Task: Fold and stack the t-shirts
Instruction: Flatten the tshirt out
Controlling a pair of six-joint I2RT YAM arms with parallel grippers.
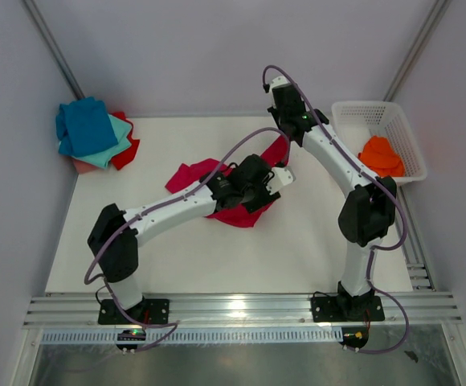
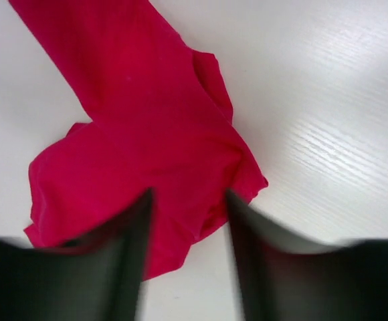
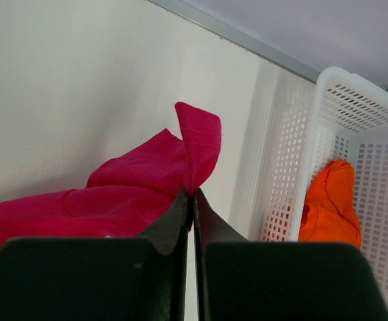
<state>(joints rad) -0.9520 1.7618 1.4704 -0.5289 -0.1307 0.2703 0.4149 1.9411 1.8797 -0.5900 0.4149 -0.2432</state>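
A large crimson t-shirt [image 1: 189,173] lies crumpled in the middle of the white table. My right gripper [image 3: 193,194] is shut on a raised edge of the crimson t-shirt [image 3: 134,187], lifting that corner toward the back right; from above, the right gripper [image 1: 284,138] sits at the strip of cloth rising off the table. My left gripper [image 2: 187,200] hovers open over the near edge of the crimson t-shirt [image 2: 147,134], with cloth and bare table showing between its fingers. A blue t-shirt [image 1: 84,125] tops a stack at the back left, over a teal t-shirt [image 1: 119,143] and a red t-shirt [image 1: 130,149].
A white lattice basket [image 1: 378,108] stands at the back right with an orange t-shirt [image 1: 380,155] inside. In the right wrist view the basket [image 3: 281,167] is close beside the lifted cloth. Grey walls enclose the table; an aluminium rail runs along the near edge.
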